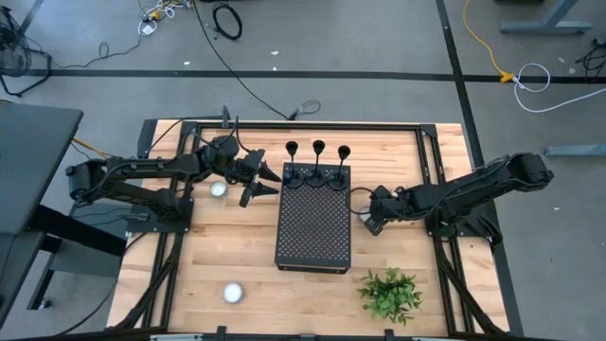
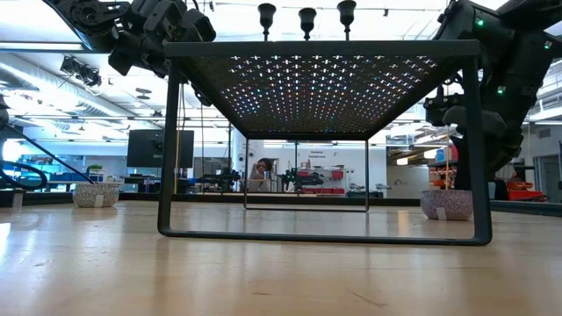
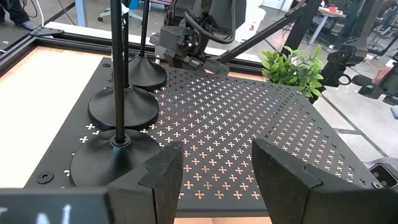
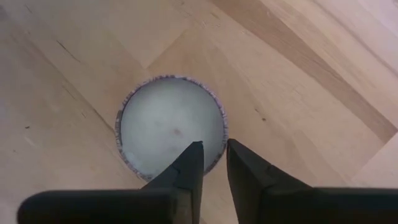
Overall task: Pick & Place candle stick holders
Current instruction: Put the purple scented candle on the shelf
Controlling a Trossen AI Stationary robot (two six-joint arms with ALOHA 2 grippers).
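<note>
Just right of the black perforated box [image 1: 313, 217], at about three o'clock from its middle, the right claw [image 4: 213, 163] points straight down over a white tealight candle [image 4: 171, 122] on the table [image 1: 237, 246]. Its fingers are nearly pressed together with a thin gap between them, the tips at the candle's rim; whether they pinch that rim or only hover I cannot tell from this view.

At ten o'clock from the box, the left claw [image 3: 214, 171] hangs spread and empty, level with the box top and aimed across it. Ahead of it stand the three candle stick holders [image 1: 318, 161], upright in a row along the box's twelve o'clock edge, round bases on the perforated top, stems rising to small cups. A second tealight [image 1: 219, 189] lies beneath the left arm, a third [image 1: 233, 293] at seven o'clock from the box, and a small green plant [image 1: 390, 294] at five o'clock.

All three holders appear placed, so the holder step looks done. The work in hand seems to be the candle under the right claw; next it would need to spread, straddle the candle, close and lift cleanly.
</note>
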